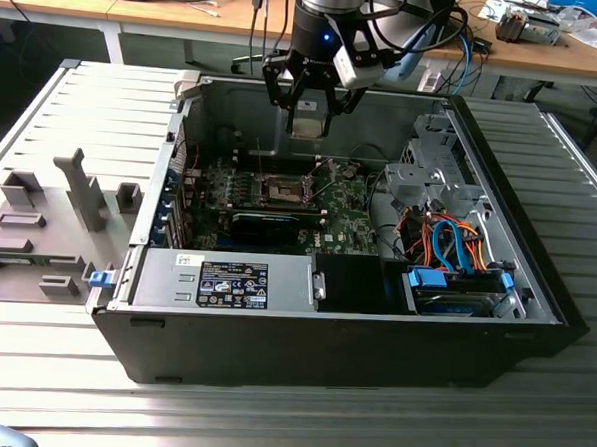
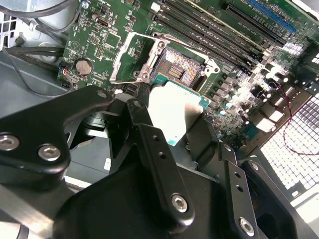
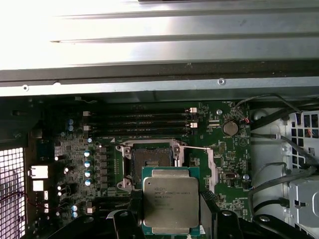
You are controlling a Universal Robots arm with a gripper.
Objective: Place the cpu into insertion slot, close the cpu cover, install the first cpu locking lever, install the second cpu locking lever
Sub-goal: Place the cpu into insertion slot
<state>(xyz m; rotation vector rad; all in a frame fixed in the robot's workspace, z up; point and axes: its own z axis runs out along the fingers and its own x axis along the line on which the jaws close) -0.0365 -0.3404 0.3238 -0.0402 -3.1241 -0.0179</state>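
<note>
Cpu (image 3: 171, 199), near-square, flat, metal top facing the first wrist view, edges parallel to the insertion slot (image 3: 151, 162), clamped on two opposite sides by the gripper (image 1: 307, 106) above that open slot; cpu cover (image 2: 118, 63) swung up beside the slot, memory slots (image 3: 139, 122) beyond it; chip's underside hidden.

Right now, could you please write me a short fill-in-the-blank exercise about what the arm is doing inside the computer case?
1. The tool is shut on the ____, held above the board.
2. The insertion slot is ____, with its pin field bare.
3. The hinged cpu cover is swung ____.
Missing words: cpu; empty; open.
</note>
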